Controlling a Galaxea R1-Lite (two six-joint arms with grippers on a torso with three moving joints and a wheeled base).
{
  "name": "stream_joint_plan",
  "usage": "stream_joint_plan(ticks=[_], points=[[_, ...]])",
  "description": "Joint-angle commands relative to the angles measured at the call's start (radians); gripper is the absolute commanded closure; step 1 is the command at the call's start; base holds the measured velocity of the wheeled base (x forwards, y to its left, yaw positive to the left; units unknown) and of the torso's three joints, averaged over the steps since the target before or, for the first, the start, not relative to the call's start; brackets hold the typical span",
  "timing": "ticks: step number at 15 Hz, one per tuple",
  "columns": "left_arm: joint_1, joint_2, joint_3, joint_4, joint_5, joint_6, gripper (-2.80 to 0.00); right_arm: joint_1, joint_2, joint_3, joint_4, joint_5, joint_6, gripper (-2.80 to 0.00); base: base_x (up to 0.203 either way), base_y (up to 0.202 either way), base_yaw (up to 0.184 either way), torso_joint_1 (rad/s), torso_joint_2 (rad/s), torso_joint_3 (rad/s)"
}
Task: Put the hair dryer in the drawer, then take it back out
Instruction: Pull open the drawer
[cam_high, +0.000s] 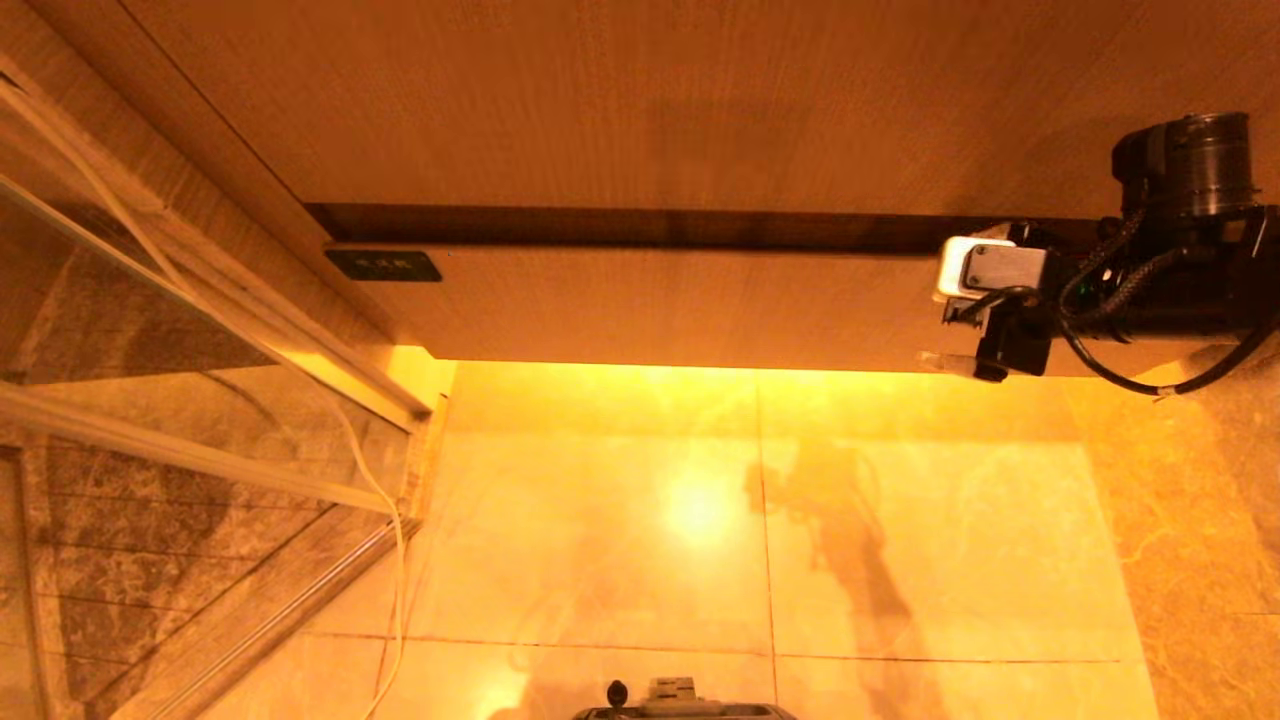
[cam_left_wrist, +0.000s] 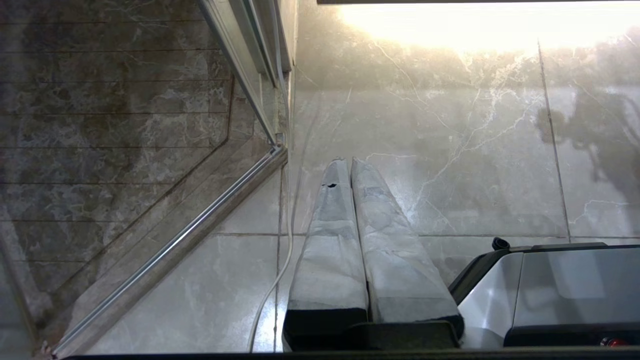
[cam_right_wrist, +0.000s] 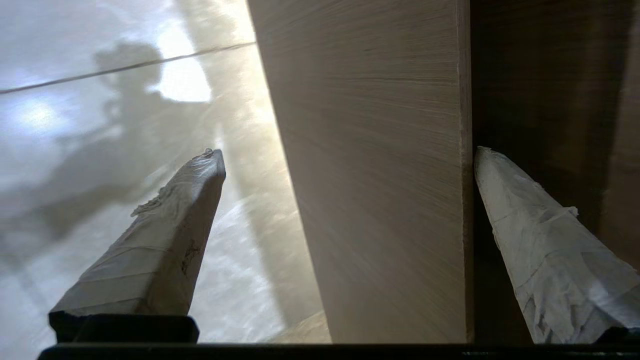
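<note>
The drawer (cam_high: 680, 305) is a wide light-wood front with a small dark label plate (cam_high: 383, 265), set just under the wood countertop (cam_high: 640, 100), with a dark slot along its top edge. My right gripper (cam_high: 945, 315) is open at the drawer's right end. In the right wrist view the right gripper (cam_right_wrist: 347, 156) straddles the drawer front (cam_right_wrist: 380, 175): one taped finger (cam_right_wrist: 525, 230) is in the dark slot, the other (cam_right_wrist: 165, 235) hangs over the floor. The hair dryer is out of view. My left gripper (cam_left_wrist: 347, 162) is parked, shut and empty, pointing at the floor.
A glass shower door (cam_high: 150, 330) with a metal rail stands at the left, and a thin white cord (cam_high: 385, 520) runs down beside it. Glossy marble floor tiles (cam_high: 900, 520) lie below the drawer. The robot's base (cam_high: 680, 705) shows at the near edge.
</note>
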Motion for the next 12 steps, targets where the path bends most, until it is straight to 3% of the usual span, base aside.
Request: stream_joint_plan(ticks=[1, 6, 12], points=[[0.0, 0.0, 0.002, -0.001, 0.0, 0.0, 0.0, 0.0, -0.006, -0.007, 0.027, -0.001, -0.006, -2.8, 0.0, 0.0, 0.0, 0.0, 0.0, 0.0], [0.0, 0.0, 0.002, -0.001, 0.0, 0.0, 0.0, 0.0, -0.038, -0.002, 0.088, -0.024, -0.015, -2.8, 0.0, 0.0, 0.0, 0.0, 0.0, 0.0], [0.0, 0.0, 0.002, -0.001, 0.0, 0.0, 0.0, -0.033, -0.201, 0.046, 0.303, -0.066, -0.085, -2.8, 0.0, 0.0, 0.0, 0.0, 0.0, 0.0]])
